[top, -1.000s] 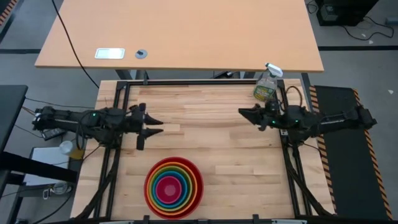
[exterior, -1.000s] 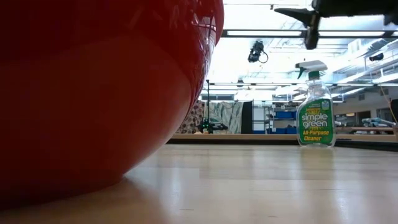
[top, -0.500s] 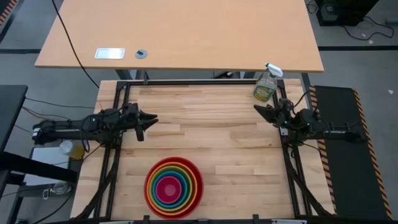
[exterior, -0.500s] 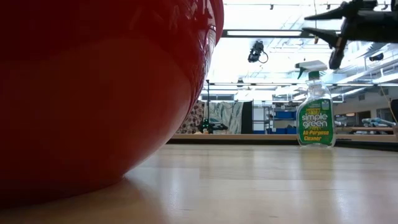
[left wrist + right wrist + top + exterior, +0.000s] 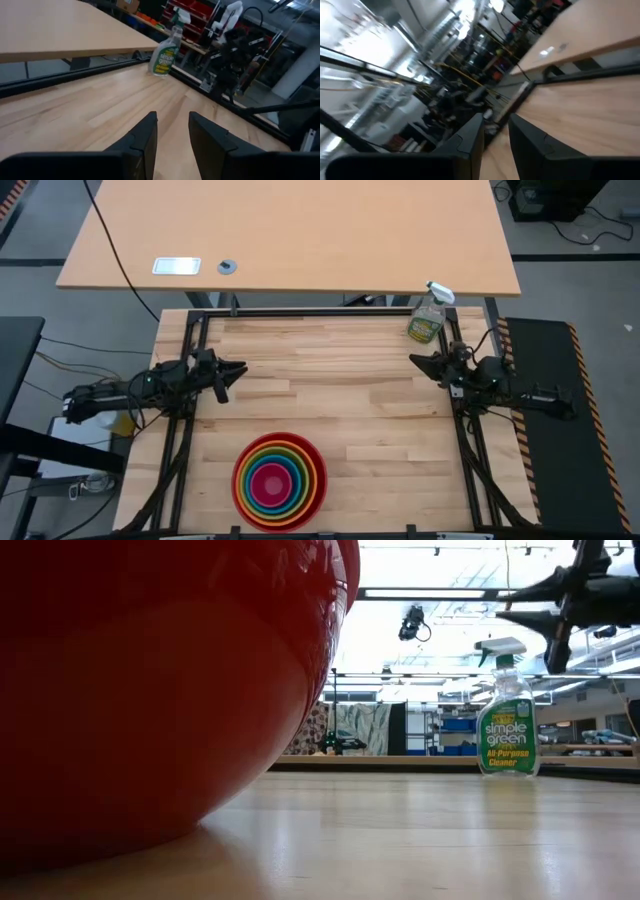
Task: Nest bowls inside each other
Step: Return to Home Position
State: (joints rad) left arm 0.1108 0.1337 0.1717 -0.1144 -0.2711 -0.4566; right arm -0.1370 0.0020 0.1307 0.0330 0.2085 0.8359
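Note:
The bowls (image 5: 279,480) sit nested in one stack near the table's front edge. The red one is outermost, then rings of orange, yellow, green and blue, with pink in the middle. The red bowl's wall (image 5: 150,690) fills the left of the low view, its base on the wood. My left gripper (image 5: 238,369) hovers level at the table's left edge, open with a narrow gap (image 5: 172,135) and nothing between its fingers. My right gripper (image 5: 416,361) hovers level at the right edge, also open and holding nothing (image 5: 495,135). It shows high up in the low view (image 5: 503,602).
A clear spray bottle with a green label (image 5: 427,320) stands at the far right corner, just beyond my right gripper, and also shows in the low view (image 5: 508,720). A black frame rail (image 5: 320,311) runs along the table's far edge. Bare wood lies between the two grippers.
Both grippers have drawn back from the table's middle and sunk lower, the left toward the left edge and the right toward the right edge. The left one has rolled, and its fingers stand closer together than before. The bowls have kept still.

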